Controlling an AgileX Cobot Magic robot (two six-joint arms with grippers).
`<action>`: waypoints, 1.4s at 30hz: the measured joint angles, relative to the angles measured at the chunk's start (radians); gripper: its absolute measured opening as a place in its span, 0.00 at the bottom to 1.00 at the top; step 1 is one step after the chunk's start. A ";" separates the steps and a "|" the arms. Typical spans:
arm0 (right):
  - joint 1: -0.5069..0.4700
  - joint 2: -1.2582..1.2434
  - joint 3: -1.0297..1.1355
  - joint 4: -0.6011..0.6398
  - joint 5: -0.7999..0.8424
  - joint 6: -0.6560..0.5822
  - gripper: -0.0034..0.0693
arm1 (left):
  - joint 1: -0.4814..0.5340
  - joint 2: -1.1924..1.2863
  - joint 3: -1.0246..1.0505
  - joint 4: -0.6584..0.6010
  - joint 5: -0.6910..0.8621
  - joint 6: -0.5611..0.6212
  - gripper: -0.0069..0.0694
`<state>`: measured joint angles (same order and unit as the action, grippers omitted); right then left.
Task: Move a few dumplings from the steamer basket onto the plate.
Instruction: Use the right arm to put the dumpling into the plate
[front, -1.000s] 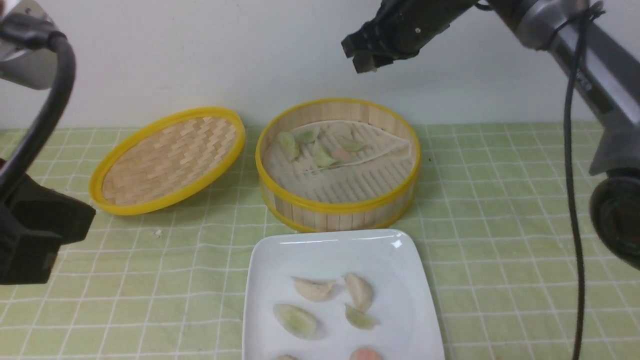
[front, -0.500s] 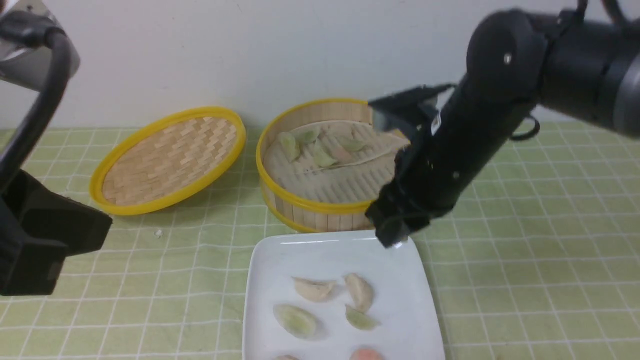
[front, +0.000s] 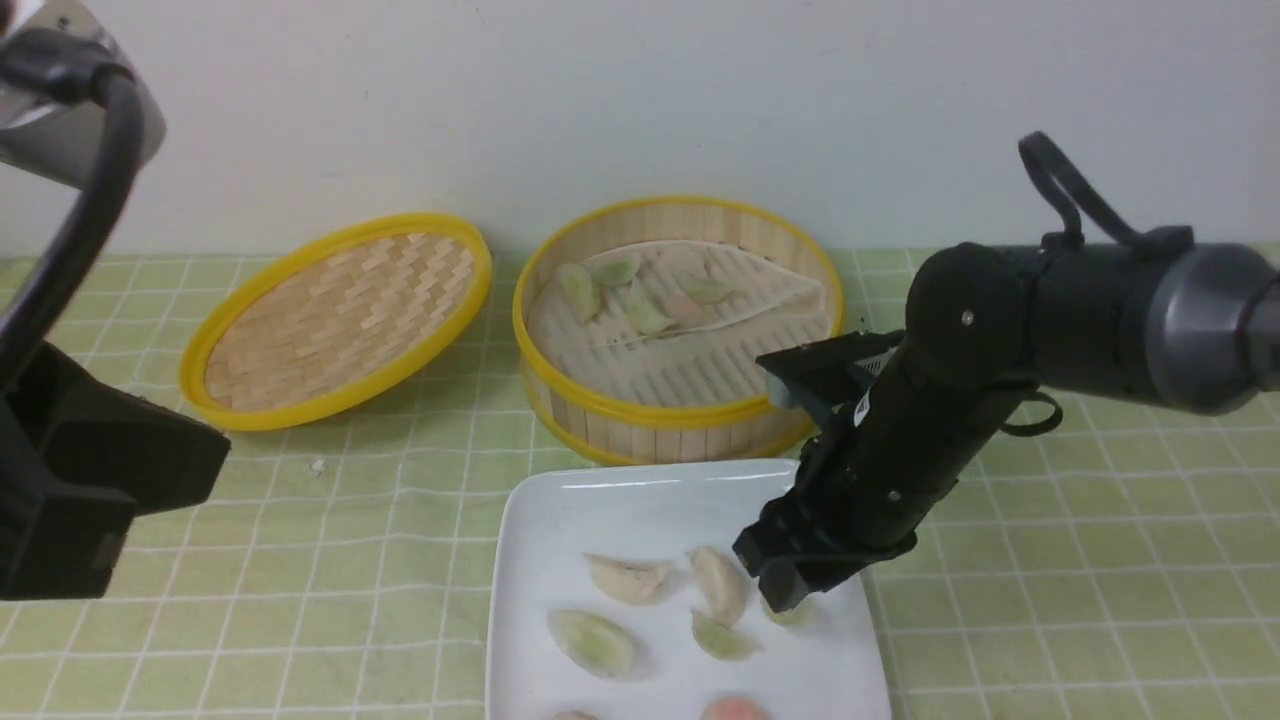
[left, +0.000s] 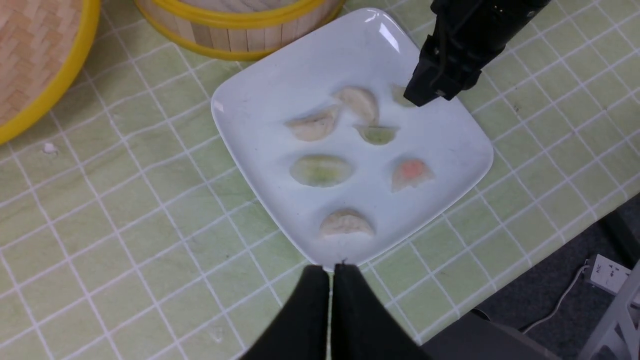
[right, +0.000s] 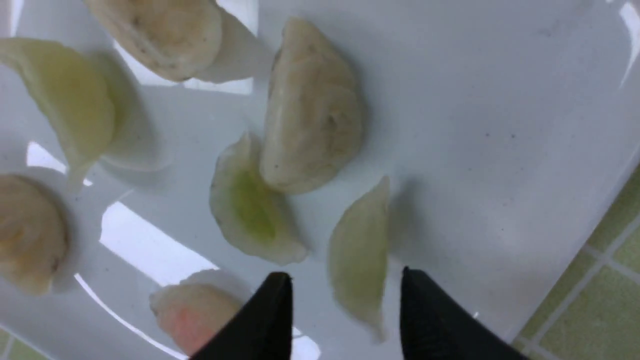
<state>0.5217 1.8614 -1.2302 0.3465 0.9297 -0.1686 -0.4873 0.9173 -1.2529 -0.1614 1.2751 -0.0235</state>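
Right hand (front: 787, 597) is down over the right side of the plate with its fingers parted and nothing clamped. A pale green dumpling (right: 360, 250) sits in the gap with clear space on both sides. Left hand (left: 330, 269) hangs off to the left above the counter, fingers pressed together on nothing.

Counter (front: 1050, 600): green check cloth. Steamer basket (front: 676, 415) is at the back, centre, just beyond the plate. Lid (front: 335, 320) is beside it on the left and appears tilted. Plate (front: 640, 510) is nearest me, white and glossy. Dumplings (front: 645, 318) in the basket form a small cluster on the liner toward the far side, mostly light green. On the plate I count six laid out, plus the one under the hand.

Judgement: the step in hand is the release. The wrist view is smeared at the dumpling's lower tip, so I cannot tell whether it is fully settled. To do it well I would spread the fingers a little more, pause, then lift straight up with no sideways drift. The dumpling lies near the plate's edge on one side, and close beside a cream dumpling (right: 312, 110) and a green-centred dumpling (right: 247, 210) on the other. A dragged fingertip could nudge it off or shove the neighbours. Soft skin may cling to a pad, so I would rise slowly and watch the wrist view
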 joint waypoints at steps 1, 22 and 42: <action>0.000 0.000 0.000 0.000 -0.002 0.000 0.58 | 0.000 0.000 0.000 0.000 0.000 0.000 0.08; 0.000 -0.809 -0.057 -0.280 0.269 0.243 0.03 | 0.000 0.000 0.000 -0.007 -0.032 0.024 0.08; 0.000 -1.881 0.640 -0.448 -0.360 0.433 0.03 | 0.000 0.001 0.002 -0.013 -0.201 0.048 0.08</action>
<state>0.5217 -0.0193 -0.5906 -0.1011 0.5701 0.2644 -0.4873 0.9182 -1.2511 -0.1747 1.0738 0.0241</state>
